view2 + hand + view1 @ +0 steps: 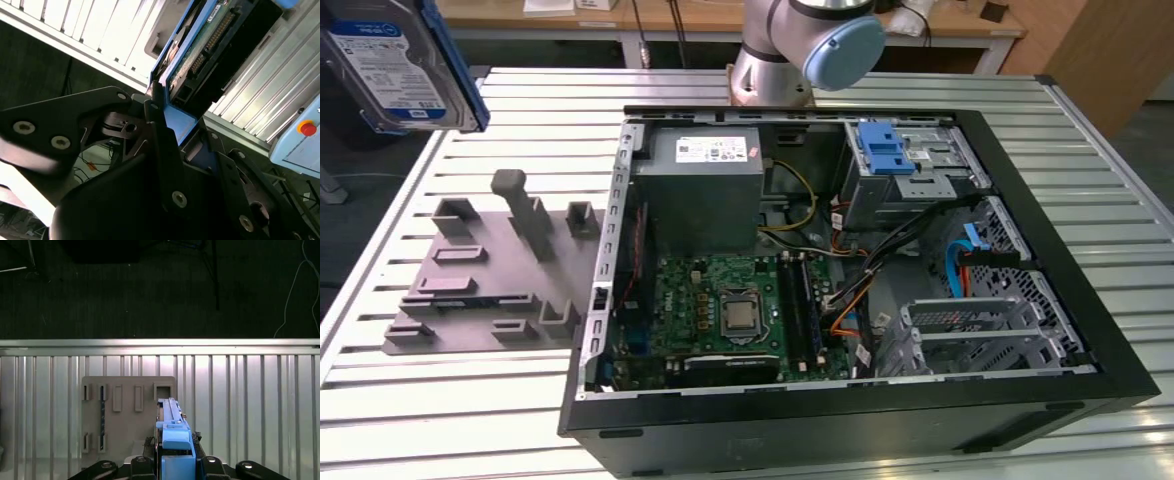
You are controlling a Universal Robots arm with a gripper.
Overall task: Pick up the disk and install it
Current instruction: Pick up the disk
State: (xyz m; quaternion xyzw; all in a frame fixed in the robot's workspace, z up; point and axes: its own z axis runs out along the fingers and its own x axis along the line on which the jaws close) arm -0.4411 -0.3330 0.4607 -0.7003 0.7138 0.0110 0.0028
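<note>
The disk (394, 65) hangs high at the exterior view's left, above the far corner of the table; its blue-and-white label faces the camera and a blue rail runs down its edge. In both wrist views my gripper (172, 442) is shut on the disk (172, 425), its black fingers (157, 117) clamping the blue-railed edge. The second wrist view shows the disk's (200, 45) green circuit board and connector end. Seen in the first wrist view, the disk is held edge-on, high over the grey fixture plate (127, 410).
An open computer case (1067, 250) lies on the slatted metal table (454, 400), with a grey power supply box (707, 180), a drive cage with a blue latch (887, 150) and a lower silver cage (974, 330). The grey fixture plate (494, 270) lies beside the case. The arm's base (801, 50) stands behind it.
</note>
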